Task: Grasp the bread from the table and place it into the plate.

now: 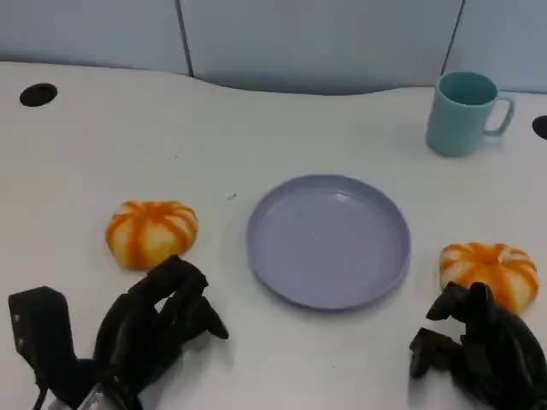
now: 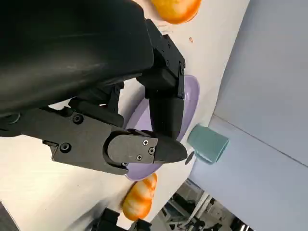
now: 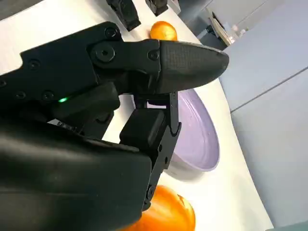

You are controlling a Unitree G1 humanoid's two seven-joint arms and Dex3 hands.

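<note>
Two orange-striped bread buns lie on the white table, one on each side of a lilac plate (image 1: 328, 241). The left bun (image 1: 151, 231) sits just beyond my left hand (image 1: 160, 327), whose fingers are nearly closed and hold nothing. The right bun (image 1: 490, 272) lies right in front of my right hand (image 1: 479, 348), which also holds nothing. In the left wrist view my left hand's fingers (image 2: 144, 147) stretch over the plate (image 2: 191, 96), with one bun (image 2: 175, 8) near and the other bun (image 2: 140, 196) far. In the right wrist view my right hand (image 3: 144, 86) hangs over the near bun (image 3: 166, 215), beside the plate (image 3: 199, 130).
A teal mug (image 1: 464, 112) stands at the back right, well behind the plate. Round cable holes (image 1: 38, 94) sit at the table's far left and far right edge. A pale wall panel runs behind the table.
</note>
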